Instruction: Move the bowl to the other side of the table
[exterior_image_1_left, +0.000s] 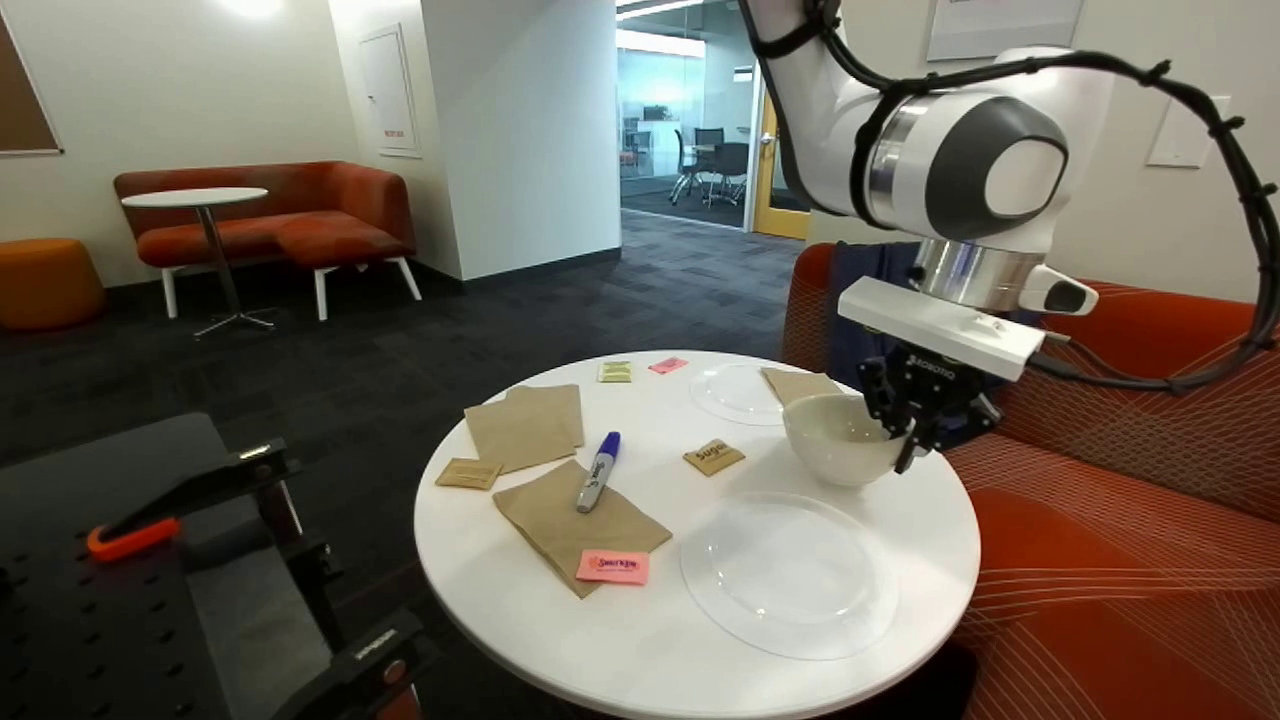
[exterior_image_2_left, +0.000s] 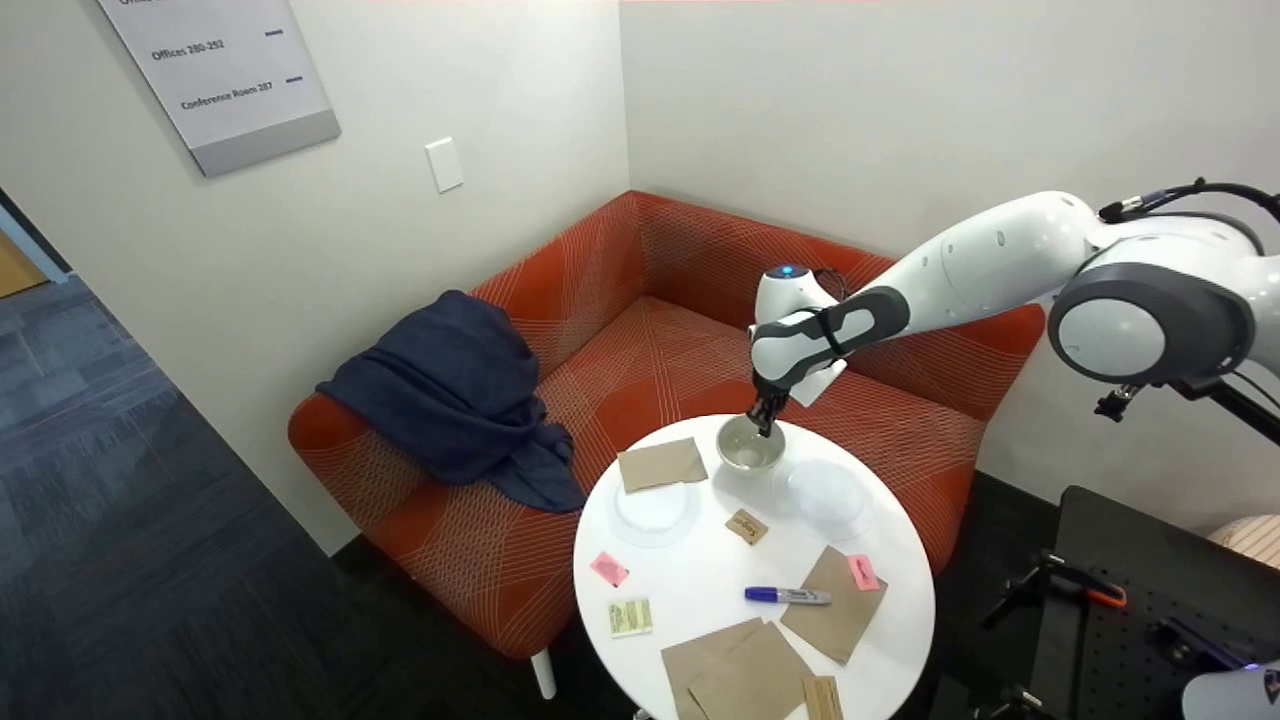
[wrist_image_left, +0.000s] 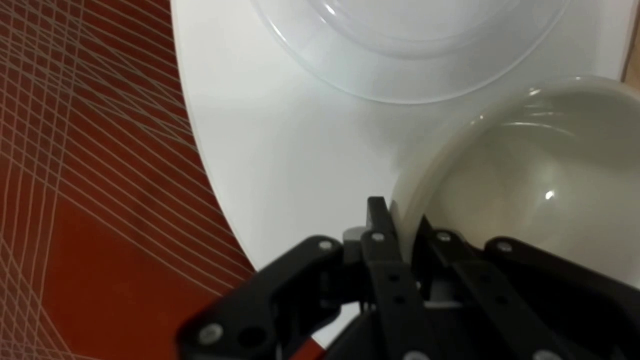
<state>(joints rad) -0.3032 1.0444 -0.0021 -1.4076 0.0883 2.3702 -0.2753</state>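
Note:
The cream-white bowl (exterior_image_1_left: 835, 455) is at the sofa-side edge of the round white table (exterior_image_1_left: 660, 660), and it also shows in an exterior view (exterior_image_2_left: 745, 452). My gripper (exterior_image_1_left: 905, 440) is shut on the bowl's rim. In the wrist view the fingers (wrist_image_left: 401, 210) sit close on either side of the wall, one inside and one outside the bowl (wrist_image_left: 520, 165). The bowl looks slightly tilted, lower at the gripper side. I cannot tell whether its base touches the table. The inner fingertip is partly hidden.
A translucent plate (exterior_image_1_left: 790, 575) lies beside the bowl, and another plate (exterior_image_1_left: 740, 392) lies beyond it. Brown napkins (exterior_image_1_left: 525, 425), a marker (exterior_image_1_left: 598, 472), a sugar packet (exterior_image_1_left: 714, 457) and a pink packet (exterior_image_1_left: 612, 566) lie on the table. An orange sofa (exterior_image_2_left: 660, 350) borders the table.

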